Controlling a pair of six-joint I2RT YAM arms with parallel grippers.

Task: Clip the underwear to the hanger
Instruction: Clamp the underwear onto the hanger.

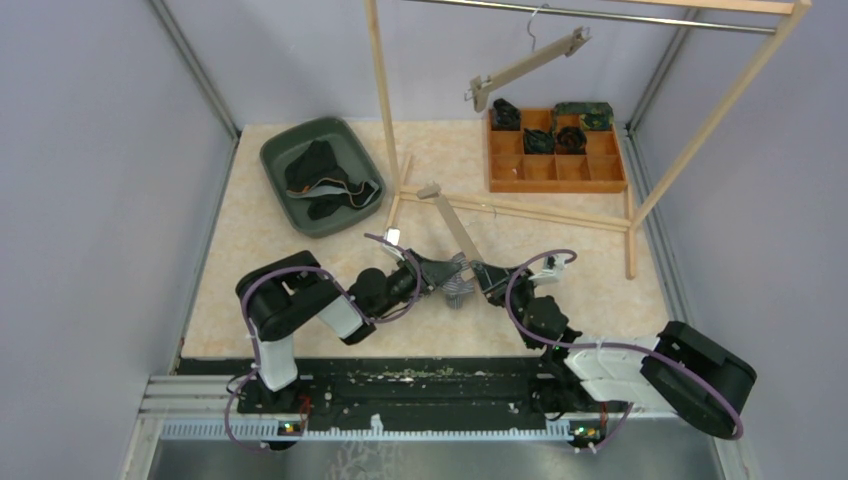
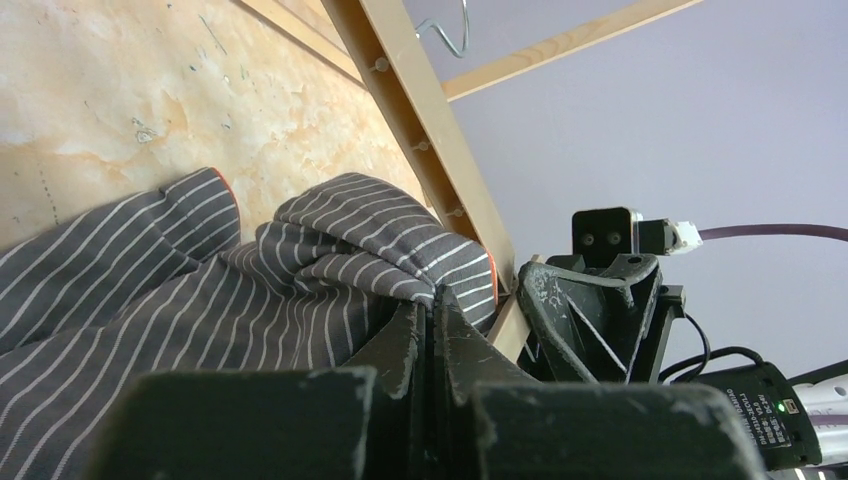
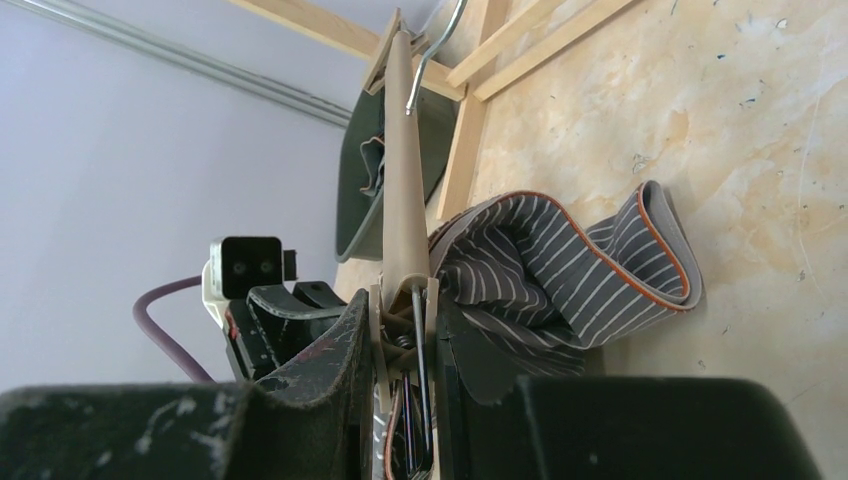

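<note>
A grey striped underwear (image 1: 458,288) with orange trim is held bunched between both arms. The wooden hanger's near end is held up and reaches the underwear. My left gripper (image 1: 443,272) is shut on a fold of the underwear (image 2: 330,250); its fingertips (image 2: 455,310) pinch the cloth beside the hanger bar (image 2: 420,130). My right gripper (image 3: 405,330) is shut on the hanger's clip (image 3: 422,300) and squeezes its two wooden halves. The striped underwear (image 3: 570,265) touches that clip's right side. Whether cloth sits inside the clip is hidden.
A wooden clothes rack (image 1: 385,110) stands behind, with a second hanger (image 1: 530,65) on its rail. A green bin (image 1: 275,160) with dark garments sits back left. A wooden compartment tray (image 1: 555,172) with rolled garments sits back right.
</note>
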